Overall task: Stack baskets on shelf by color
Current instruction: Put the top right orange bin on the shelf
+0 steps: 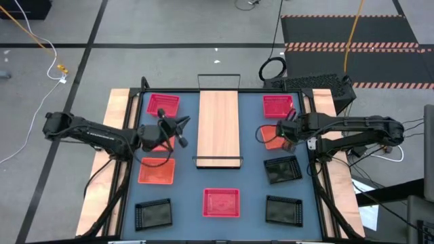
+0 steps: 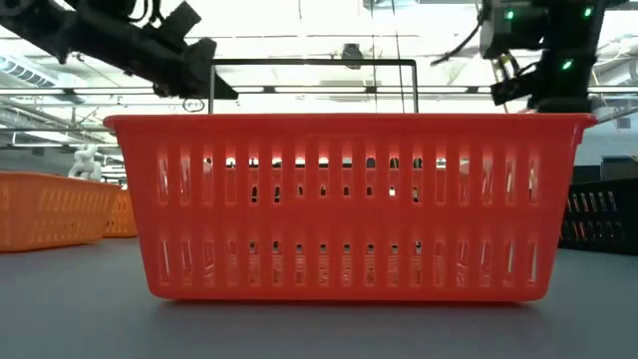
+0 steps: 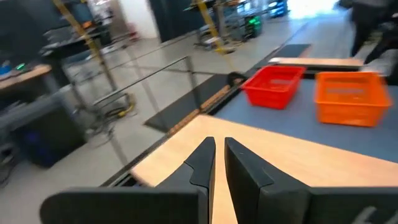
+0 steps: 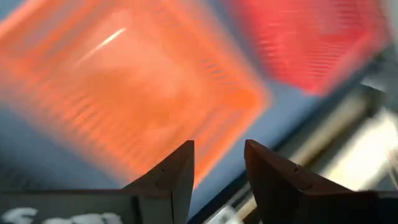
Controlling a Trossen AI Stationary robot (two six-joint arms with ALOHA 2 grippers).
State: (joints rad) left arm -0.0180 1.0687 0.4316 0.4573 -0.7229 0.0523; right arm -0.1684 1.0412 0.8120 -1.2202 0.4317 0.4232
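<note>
Both tools are over the table [image 1: 129, 203], neither one carrying anything. Right tool [image 4: 217, 163] hangs with its fingers parted above the orange basket [image 1: 274, 137] that sits right of the shelf [image 1: 218, 125], between a pink-red basket [image 1: 278, 105] at the far right corner and a black basket [image 1: 282, 169] nearer the front. Left tool [image 1: 182, 123] is raised beside the shelf's left edge, its fingers nearly together and holding nothing; its wrist view looks across the light wood toward the far-side baskets. More baskets lie around: pink-red at the far left [image 1: 163, 104] and front centre [image 1: 222, 202], orange on the left [image 1: 156, 171], black at both front corners. The shelf is bare, so stacking has not begun. The step in hand looks like a pick of the orange basket; doing it well means descending straight so one finger goes inside a long wall and one outside, closing on the rim's middle so the basket lifts level.
</note>
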